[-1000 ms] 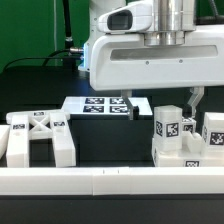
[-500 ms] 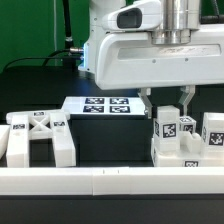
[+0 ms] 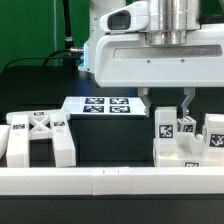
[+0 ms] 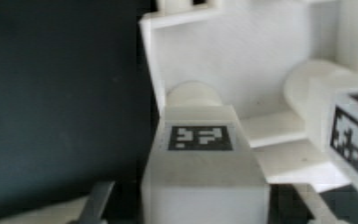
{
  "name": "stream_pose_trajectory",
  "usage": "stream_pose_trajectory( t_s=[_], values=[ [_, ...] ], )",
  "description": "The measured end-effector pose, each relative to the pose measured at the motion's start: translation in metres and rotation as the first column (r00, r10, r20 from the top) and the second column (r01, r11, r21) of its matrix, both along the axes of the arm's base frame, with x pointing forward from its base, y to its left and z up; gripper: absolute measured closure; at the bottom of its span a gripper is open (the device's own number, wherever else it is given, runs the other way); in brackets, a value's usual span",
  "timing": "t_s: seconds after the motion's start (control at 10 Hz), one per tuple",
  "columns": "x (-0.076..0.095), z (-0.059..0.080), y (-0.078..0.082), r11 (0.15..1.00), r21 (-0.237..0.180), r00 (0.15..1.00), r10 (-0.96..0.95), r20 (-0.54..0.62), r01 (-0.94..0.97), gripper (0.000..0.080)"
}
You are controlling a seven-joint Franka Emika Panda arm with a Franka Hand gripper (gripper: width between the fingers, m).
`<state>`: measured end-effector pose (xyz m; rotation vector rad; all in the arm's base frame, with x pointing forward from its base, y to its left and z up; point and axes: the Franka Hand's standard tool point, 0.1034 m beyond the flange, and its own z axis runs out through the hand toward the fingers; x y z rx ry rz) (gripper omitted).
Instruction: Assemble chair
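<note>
even, bright light from above; white parts (image 3: 180, 135) near glare against the dark desk (image 3: 110, 135); wrist view soft, blurred up close.

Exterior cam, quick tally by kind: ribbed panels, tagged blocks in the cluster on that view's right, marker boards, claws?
White X-ribbed plastic panel: 1
Upright white plastic blocks with black-and-white tags: 3 that can be told apart; they overlap, so more may be hidden
Flat white marker board: 1
Claw: 1
Total: 6
</note>
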<state>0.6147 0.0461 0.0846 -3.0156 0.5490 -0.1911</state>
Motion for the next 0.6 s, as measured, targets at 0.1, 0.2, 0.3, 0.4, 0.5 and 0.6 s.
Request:
stream_pose_trajectory(
  t_s=[0.1, 0.2, 0.3, 0.4, 0.5, 0.6],
  values=[
    [-0.0003, 0.0000, 0.0016, 0.992, 0.020, 0.993, -0.121, -0.006, 0.121, 0.0512],
    [-0.0002, 0.0001, 0.0011, 0.964, 0.048, 0.965, -0.261, -0.018, 0.261, 0.0512],
    [0.0003, 0.0000, 0.0007, 0.918, 0.075, 0.921, -0.387, -0.036, 0.389, 0.0512],
    [0.0010, -0.0001, 0.0003, 0.852, 0.100, 0.858, -0.511, -0.058, 0.514, 0.0512],
    [0.0032, -0.0001, 0.0034, 0.776, 0.111, 0.784, -0.615, -0.082, 0.621, 0.0512],
    [0.0034, 0.0000, 0.0045, 0.742, 0.114, 0.751, -0.654, -0.089, 0.660, 0.0512]
  ],
)
